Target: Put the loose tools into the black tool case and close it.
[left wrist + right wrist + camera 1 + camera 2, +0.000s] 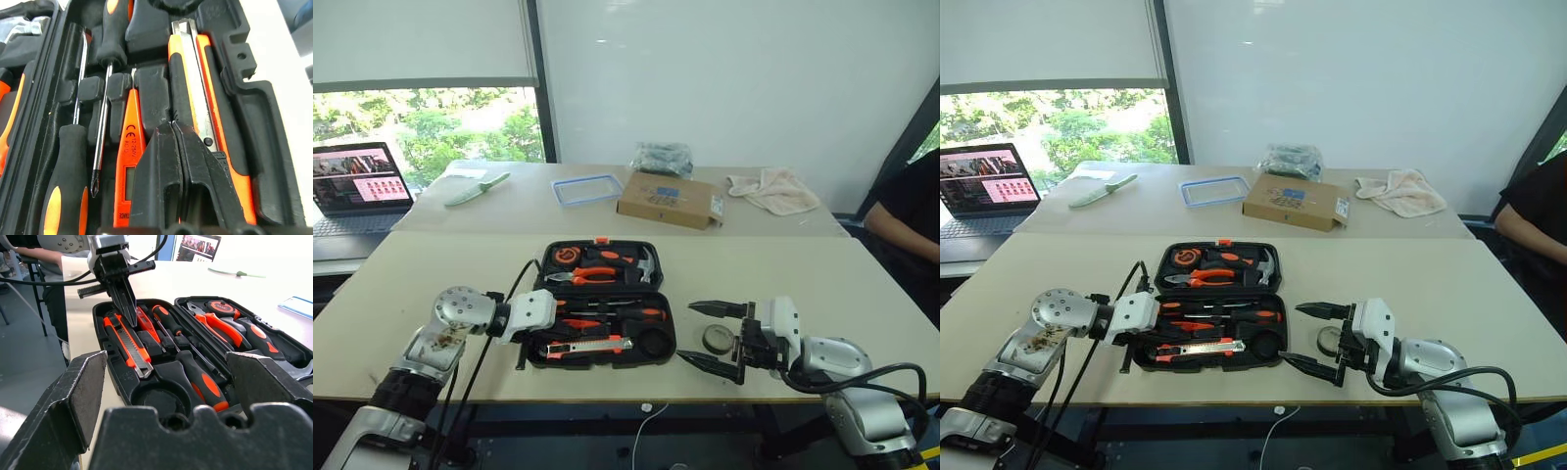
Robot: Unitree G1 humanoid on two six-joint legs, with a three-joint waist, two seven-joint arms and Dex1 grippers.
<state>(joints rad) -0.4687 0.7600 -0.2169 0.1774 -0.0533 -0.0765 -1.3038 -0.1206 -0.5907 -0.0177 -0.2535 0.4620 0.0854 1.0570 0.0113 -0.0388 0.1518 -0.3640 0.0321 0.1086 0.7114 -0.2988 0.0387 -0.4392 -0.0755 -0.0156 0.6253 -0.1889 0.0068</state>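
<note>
The black tool case (602, 245) lies open on the near table. In its near half sit the utility knife (592, 346), the slim orange screwdriver (128, 152) and two black-and-orange screwdrivers (200, 377) (166, 318), each in a moulded slot. My left gripper (172, 128) is shut with nothing in it. Its tips point down between the knife and the orange screwdriver. The small dark tape roll (718, 339) lies on the table right of the case. It sits between the spread fingers of my open right gripper (710, 338), untouched. A round slot (156, 399) in the case is bare.
Pliers (592, 276), a hammer and a tape measure fill the case's far half. On the far table lie a cardboard box (671, 199), a blue-rimmed lid (587, 188), a pale green knife (478, 189), a cloth (773, 191) and a laptop (357, 186). A person (906, 215) sits at the right.
</note>
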